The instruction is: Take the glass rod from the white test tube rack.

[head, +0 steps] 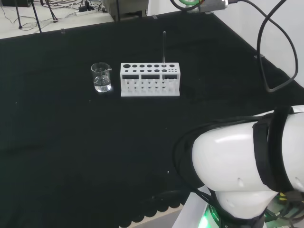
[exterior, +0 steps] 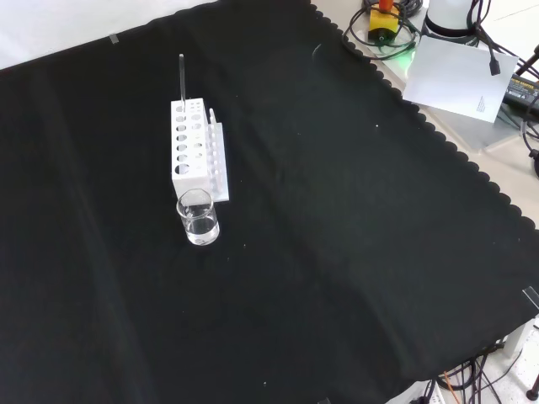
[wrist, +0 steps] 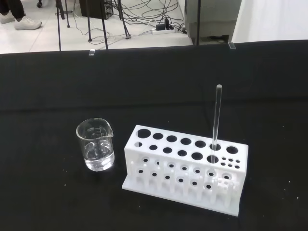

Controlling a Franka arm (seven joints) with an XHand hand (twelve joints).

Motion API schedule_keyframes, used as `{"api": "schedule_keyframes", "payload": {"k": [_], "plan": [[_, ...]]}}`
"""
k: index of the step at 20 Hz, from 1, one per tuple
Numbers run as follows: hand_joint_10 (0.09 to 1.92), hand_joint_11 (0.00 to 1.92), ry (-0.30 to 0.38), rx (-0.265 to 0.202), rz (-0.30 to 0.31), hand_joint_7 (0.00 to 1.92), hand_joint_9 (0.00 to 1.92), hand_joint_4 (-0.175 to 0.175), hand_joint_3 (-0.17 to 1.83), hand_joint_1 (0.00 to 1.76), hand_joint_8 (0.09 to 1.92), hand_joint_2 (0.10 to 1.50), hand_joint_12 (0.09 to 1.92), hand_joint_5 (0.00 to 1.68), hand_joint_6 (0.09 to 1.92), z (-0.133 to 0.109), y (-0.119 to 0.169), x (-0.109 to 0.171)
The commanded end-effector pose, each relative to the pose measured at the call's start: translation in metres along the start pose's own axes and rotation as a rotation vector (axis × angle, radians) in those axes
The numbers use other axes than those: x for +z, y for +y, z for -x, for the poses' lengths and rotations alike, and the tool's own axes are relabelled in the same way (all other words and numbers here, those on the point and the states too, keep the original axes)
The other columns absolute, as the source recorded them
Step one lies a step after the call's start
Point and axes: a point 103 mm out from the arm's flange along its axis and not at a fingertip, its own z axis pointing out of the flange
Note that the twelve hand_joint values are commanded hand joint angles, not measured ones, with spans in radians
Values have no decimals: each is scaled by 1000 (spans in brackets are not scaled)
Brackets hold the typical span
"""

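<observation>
Standing upright in a back-row hole of the white test tube rack [wrist: 185, 168], the glass rod [wrist: 216, 115] is thin and clear. Misjudging it could knock the rack into the beaker [wrist: 96, 144] just beside. I cannot tell the fingers' state.

head view: rod [head: 164, 46] upright in rack [head: 150, 80], beaker [head: 101, 78] left.

Clear glass rod [wrist: 216, 115] upright in white rack [wrist: 185, 168]
</observation>
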Motion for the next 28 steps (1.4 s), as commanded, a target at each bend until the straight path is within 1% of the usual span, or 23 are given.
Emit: {"api": "schedule_keyframes", "payload": {"k": [1, 2, 3, 5, 7, 10, 11, 15, 18, 20, 22, 28], "plan": [[305, 305, -5, 2, 6, 273, 463, -93, 702, 840, 556, 703, 913, 264, 217, 1, 0, 0], [396, 148, -4, 4, 5, 132, 245, -84, 656, 794, 502, 732, 936, 165, 119, 2, 0, 0], [484, 69, -5, 6, 4, 62, 122, -79, 629, 769, 475, 750, 946, 118, 87, 2, 0, 0], [571, 14, -8, 8, 5, 12, 26, -75, 608, 751, 458, 764, 952, 86, 87, 3, 1, -1], [596, 2, -8, 10, 7, 2, 5, -75, 604, 745, 457, 768, 952, 81, 87, 3, 1, -1], [614, 0, -10, 15, -2, 0, 0, -74, 603, 739, 473, 772, 956, 82, 87, 5, 6, -1], [640, 0, -14, 17, -6, 0, 0, -74, 603, 735, 490, 774, 983, 83, 87, 7, 9, -1], [797, 0, -14, 21, -20, 0, 25, -73, 616, 717, 596, 778, 1199, 88, 87, 11, 21, 0], [845, 0, -12, 21, -26, 3, 84, -75, 630, 702, 750, 782, 1306, 95, 87, 17, 31, 2], [860, 0, -15, 19, -27, 21, 126, -77, 636, 690, 807, 788, 1346, 104, 87, 22, 38, 4], [873, 0, -13, 22, -34, 53, 177, -80, 638, 680, 840, 794, 1369, 116, 87, 28, 45, 4], [876, 2, -8, 21, -27, 157, 355, -85, 633, 653, 887, 816, 1434, 146, 87, 39, 64, 3]]}}
